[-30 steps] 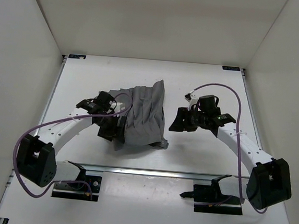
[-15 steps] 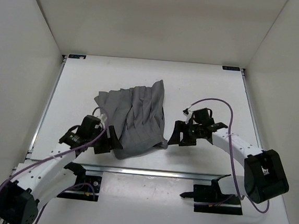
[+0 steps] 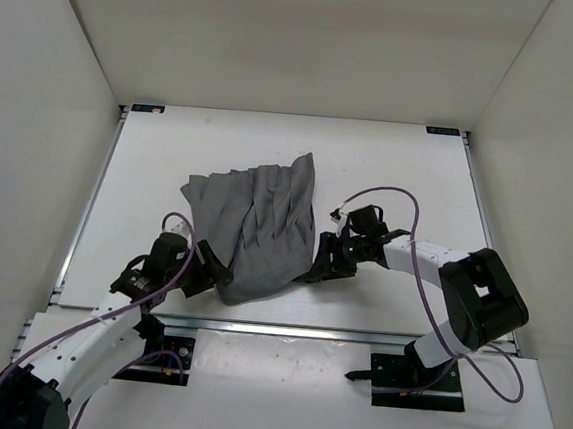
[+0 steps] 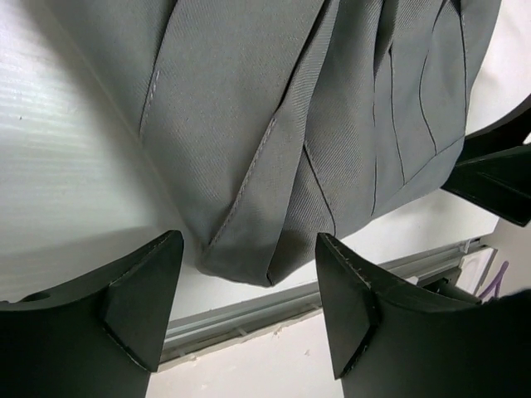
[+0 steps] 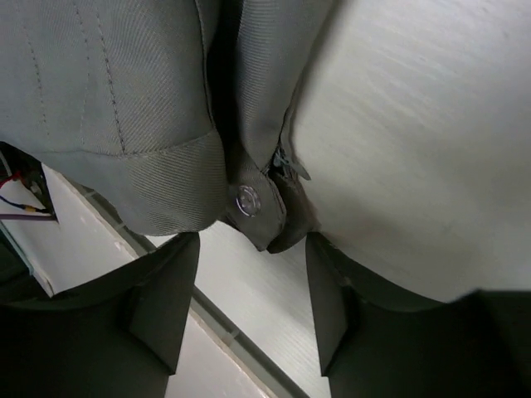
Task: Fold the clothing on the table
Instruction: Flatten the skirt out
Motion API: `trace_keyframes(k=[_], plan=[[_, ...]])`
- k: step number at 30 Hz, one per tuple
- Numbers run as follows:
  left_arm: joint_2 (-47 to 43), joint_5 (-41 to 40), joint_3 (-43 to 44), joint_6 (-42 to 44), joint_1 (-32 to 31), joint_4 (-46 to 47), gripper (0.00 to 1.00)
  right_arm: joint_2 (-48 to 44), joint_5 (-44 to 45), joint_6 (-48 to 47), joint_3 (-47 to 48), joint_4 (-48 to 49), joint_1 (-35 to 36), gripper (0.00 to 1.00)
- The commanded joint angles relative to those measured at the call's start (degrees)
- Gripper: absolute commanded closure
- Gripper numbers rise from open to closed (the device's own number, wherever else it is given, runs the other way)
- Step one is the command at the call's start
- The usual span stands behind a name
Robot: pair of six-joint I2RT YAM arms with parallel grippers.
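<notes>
Resting clothing's (image 3: 266, 223) near corners sit between parted fingers (image 4: 141, 298).

The left pincer (image 3: 209, 268) has turned and come down a little at the near-left corner of the clothing (image 3: 266, 223), whose left flap lies spread on the tabletop (image 3: 150, 162). The right pincer (image 3: 320, 268) has come down from just to the right, and its parted jaws now flank the near-right corner.

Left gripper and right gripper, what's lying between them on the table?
The near end of the grey clothing lies between the left gripper and the right gripper, as the top external view shows.
</notes>
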Motion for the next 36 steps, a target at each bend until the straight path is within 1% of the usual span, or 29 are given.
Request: trace_keyframes(k=[1, 3, 4, 6, 7, 8, 10, 11, 13, 15, 16, 17, 18, 19, 20, 21, 22, 23, 25, 26, 28, 30, 32, 33, 35, 36], plan=[[1.1, -1.8, 0.0, -0.1, 0.3, 3.5, 0.25, 2.2, 0.9, 0.5, 1.0, 2.8, 0.6, 0.51], [1.9, -2.5, 0.1, 0.1, 0.0, 3.9, 0.25, 2.8, 1.2, 0.5, 0.9, 3.7, 1.0, 0.57], [2.6, -2.4, 0.3, 0.5, -0.2, 4.1, 0.25, 3.5, 1.4, 0.7, 1.1, 4.5, 0.9, 0.62], [3.9, -2.1, 0.8, 0.8, -0.5, 4.2, 0.25, 4.6, 0.9, 1.0, 1.8, 4.8, 0.6, 0.82], [4.1, -2.0, 1.4, 1.5, -0.6, 4.0, 0.25, 5.1, 1.0, 0.8, 2.4, 4.8, 0.6, 0.99], [4.2, -2.1, 1.9, 1.5, -0.6, 3.4, 0.24, 5.2, 1.6, 1.1, 3.2, 4.5, 0.6, 1.0], [4.2, -1.7, 2.5, 2.6, -0.5, 2.9, 0.24, 5.2, 1.8, 0.6, 4.0, 4.4, 0.6, 1.0], [4.7, -0.1, 2.8, 3.1, -0.2, 2.2, 0.24, 5.2, 2.1, 0.5, 4.2, 4.5, 0.5, 1.0], [4.9, -0.8, 3.5, 3.8, -0.6, 0.2, 0.23, 4.3, 1.8, 0.4, 5.4, 4.6, 0.3, 1.0], [5.1, -2.6, 2.9, 3.3, -1.9, 0.5, 0.23, 3.2, 1.7, 0.8, 6.0, 4.1, -0.4, 1.0], [5.4, -2.3, 1.9, 3.4, -1.8, 2.3, 0.24, 3.3, 1.5, 0.9, 6.7, 4.1, -0.7, 1.0], [5.5, -0.1, 0.8, 2.9, -1.0, 3.2, 0.25, 3.1, 1.1, 1.4, 7.7, 3.9, -0.8, 1.0], [6.1, 0.8, 0.5, 2.5, -1.0, 4.1, 0.3, 3.0, 1.3, 1.0, 7.7, 3.2, -0.8, 0.99], [6.2, 0.4, -0.4, 2.1, -1.1, 5.4, 0.34, 3.0, 1.8, 1.2, 9.0, 2.2, -0.7, 1.0], [6.4, -0.6, -0.1, 2.0, -1.7, 5.5, 0.35, 2.2, 1.8, 0.8, 9.3, 2.0, -0.6, 1.0], [6.5, -1.4, 0.0, 2.2, -2.1, 5.5, 0.38, 1.6, 2.0, 0.7, 9.5, 1.8, -0.3, 1.0], [7.0, -1.4, -0.3, 2.7, -1.7, 6.1, 0.48, 0.6, 1.8, 0.9, 9.7, 1.5, -0.8, 1.0], [7.1, -1.4, -0.1, 2.5, -1.7, 6.0, 0.56, 0.1, 2.0, 0.9, 9.6, 1.5, -1.4, 1.0], [6.8, -1.3, -0.2, 2.4, -0.8, 7.9, 0.89, -1.1, 1.8, 1.1, 9.4, 0.8, -2.3, 1.0], [6.8, -1.1, 0.1, 2.4, -0.6, 8.3, 1.0, -1.1, 1.5, 0.8, 9.8, 0.6, -2.7, 1.0], [7.3, -1.7, 1.3, 3.4, -0.4, 8.5, 1.0, -2.1, 1.4, 0.5, 10.3, -0.7, -3.9, 1.0], [8.7, -2.3, 4.9, 4.8, 0.0, 7.1, 1.0, -2.8, 1.2, -0.7, 11.2, -1.4, -5.3, 1.0], [10.8, -3.6, 8.4, 6.9, 0.5, 2.6, 1.0, -2.6, 1.5, -1.4, 10.6, -1.7, -5.9, 1.0], [11.3, -4.2, 10.5, 8.0, 0.7, 1.6, 1.0, -1.8, 1.2, -1.6, 10.2, -2.3, -5.6, 0.98], [12.1, -3.9, 12.9, 9.5, 2.0, -1.5, 1.0, -0.7, 0.5, -1.9, 9.5, -2.4, -5.4, 0.77], [12.1, -3.8, 13.9, 9.2, 2.4, -1.6, 1.0, -0.6, 0.2, -1.9, 8.3, -2.0, -4.7, 0.69]])
